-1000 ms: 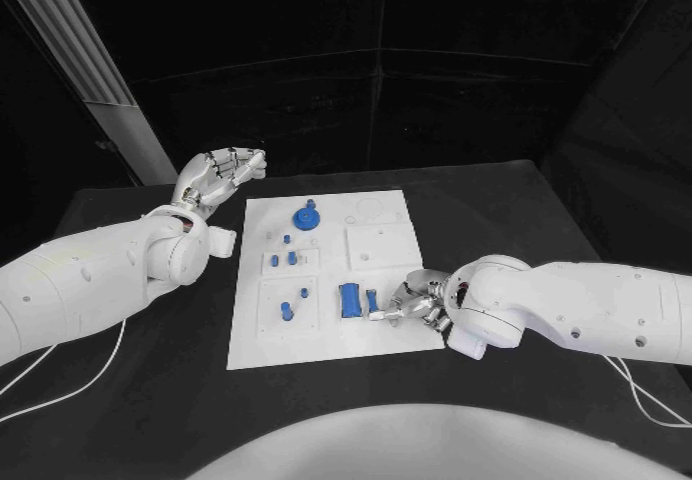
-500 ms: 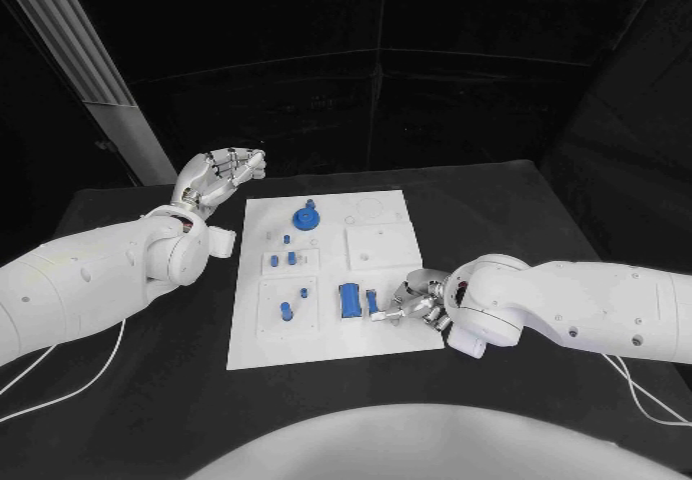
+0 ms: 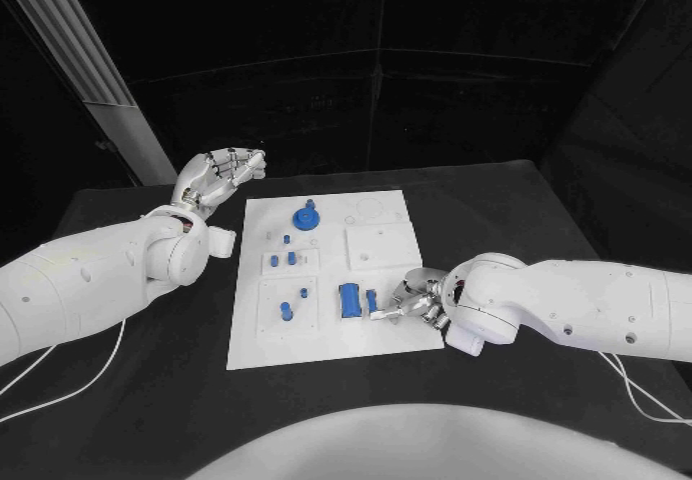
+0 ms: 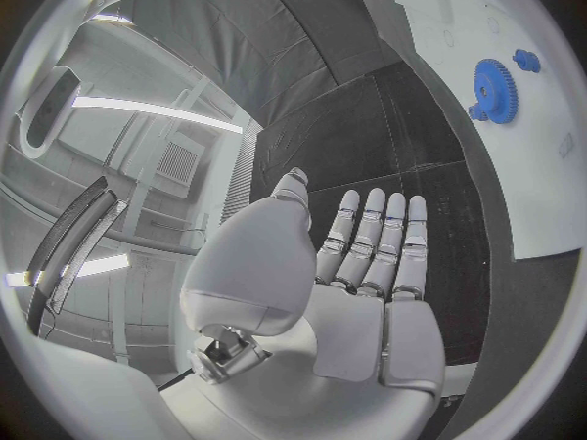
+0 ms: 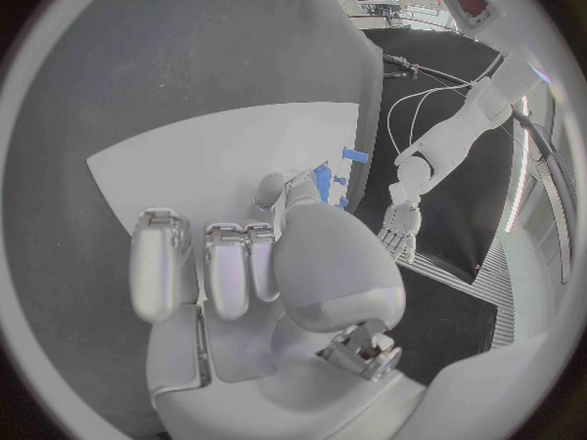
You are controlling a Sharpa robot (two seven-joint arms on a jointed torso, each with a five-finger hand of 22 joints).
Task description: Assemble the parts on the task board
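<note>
The white task board (image 3: 325, 340) lies mid-table. On it sit a blue gear (image 3: 304, 217), several small blue parts such as one pair (image 3: 284, 259), and a blue block (image 3: 349, 300). My right hand (image 3: 414, 303) rests at the board's near right edge. Its thumb and a fingertip pinch a small blue part (image 3: 372, 300) just right of the block, while its other fingers stay curled in. The right wrist view shows this part (image 5: 323, 179) at the thumb tip over the board (image 5: 208, 156). Off the board's far left corner my left hand (image 3: 219, 175) hovers open and flat (image 4: 367, 264), with the gear (image 4: 493, 90) to its right.
Black table (image 3: 159, 400) surrounds the board on all sides. A white cable (image 3: 72, 380) trails across the table near my left arm. A grey post (image 3: 87, 80) stands behind the table's far left corner.
My right arm has edged slightly to the left, with the hand staying at the small blue part. The left hand has not moved.
</note>
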